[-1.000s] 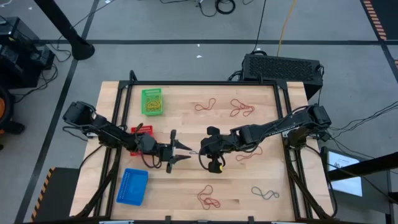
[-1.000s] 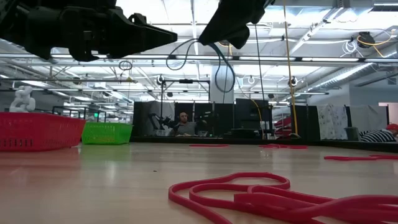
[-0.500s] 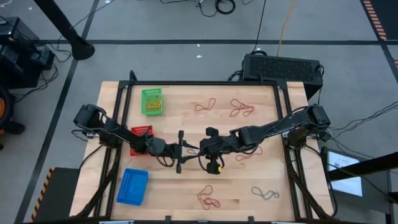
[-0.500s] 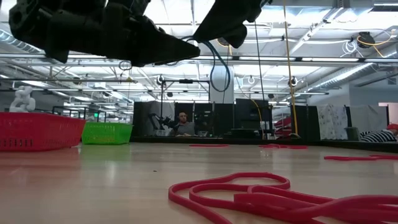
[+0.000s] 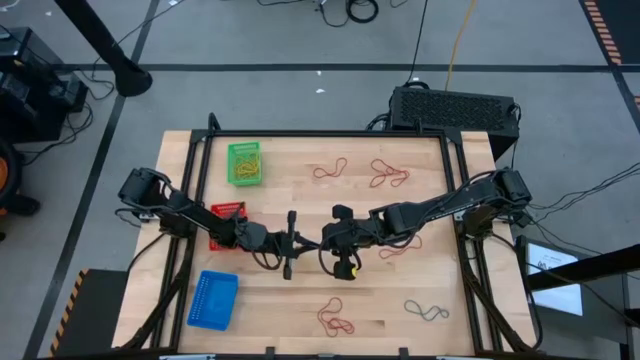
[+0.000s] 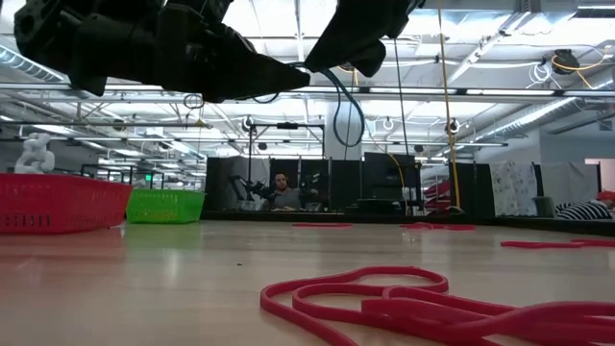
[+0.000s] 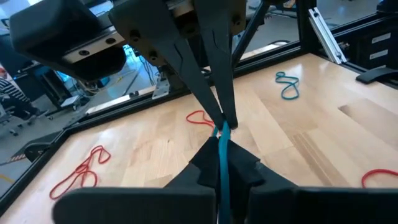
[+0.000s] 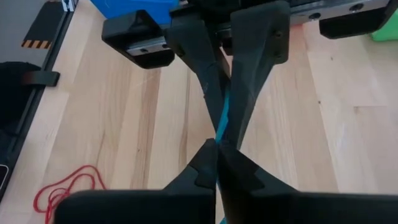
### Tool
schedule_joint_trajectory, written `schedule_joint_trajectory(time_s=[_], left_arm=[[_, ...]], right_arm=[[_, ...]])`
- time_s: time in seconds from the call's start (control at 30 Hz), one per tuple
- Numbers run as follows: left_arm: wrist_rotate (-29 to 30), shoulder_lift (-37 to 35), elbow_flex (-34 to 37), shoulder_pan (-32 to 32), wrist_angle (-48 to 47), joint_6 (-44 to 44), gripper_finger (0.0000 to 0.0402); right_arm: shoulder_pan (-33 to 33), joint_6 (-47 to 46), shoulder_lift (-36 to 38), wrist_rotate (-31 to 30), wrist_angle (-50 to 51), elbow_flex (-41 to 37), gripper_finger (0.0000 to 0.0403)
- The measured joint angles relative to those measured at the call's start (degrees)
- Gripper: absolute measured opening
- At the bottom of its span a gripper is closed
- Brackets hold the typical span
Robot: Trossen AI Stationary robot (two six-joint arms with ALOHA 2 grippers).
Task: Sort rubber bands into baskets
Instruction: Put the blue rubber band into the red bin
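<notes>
Above mid-bench (image 5: 300, 300), the left end effector (image 5: 313, 241) and right end effector (image 5: 322, 241) meet tip to tip, both clamped on one blue rubber band (image 7: 222, 163) stretched between them.

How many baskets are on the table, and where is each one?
3. Green basket near the far left, red basket partly hidden under the left arm, blue basket at the near left corner.

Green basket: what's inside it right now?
The green basket holds a small heap of yellow-orange rubber bands, seen from above. Whether other colours lie beneath them cannot be seen. The low view shows only its wall.
</notes>
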State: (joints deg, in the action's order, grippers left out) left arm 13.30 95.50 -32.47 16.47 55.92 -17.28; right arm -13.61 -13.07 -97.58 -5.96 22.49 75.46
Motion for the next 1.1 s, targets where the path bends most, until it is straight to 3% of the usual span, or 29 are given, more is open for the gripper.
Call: schedule_joint_trajectory(time_s=[0.23, 0.37, 0.5, 0.6, 0.83, 1.0, 1.1], left_arm=[[0.5, 0.0, 0.0, 0.0, 0.0, 0.0, 0.0003], [6.1, -3.6, 0.0, 0.4, -6.8, -1.7, 0.0002], [16.5, -15.2, -1.4, 2.8, -31.8, 0.1, 0.0002], [18.6, -24.9, -5.2, 4.6, -55.0, 11.1, 0.0001], [15.6, -38.3, -10.8, 8.5, -93.7, 42.1, 0.0001], [11.8, -41.8, -15.0, 8.6, -118.9, 63.5, 0.0000], [7.0, -42.5, -15.7, 8.6, -128.3, 73.0, 0.0000]], right_arm=[[0.0, 0.2, 0.0, 0.0, 0.3, 0.0, 0.0037], [0.0, 2.9, 0.4, 0.0, 2.2, 0.0, 0.0070], [0.0, 2.0, 0.7, 0.0, 7.5, 0.0, 0.0096], [0.0, -0.7, 0.7, 0.0, 10.7, 0.0, 0.0106], [0.0, -3.4, 0.8, 0.0, 13.6, 0.0, 0.0111], [-0.5, -2.1, 0.8, -0.1, 13.4, 0.0, 0.0112], [-1.3, 0.0, 0.7, -0.2, 13.4, 0.0, 0.0112]])
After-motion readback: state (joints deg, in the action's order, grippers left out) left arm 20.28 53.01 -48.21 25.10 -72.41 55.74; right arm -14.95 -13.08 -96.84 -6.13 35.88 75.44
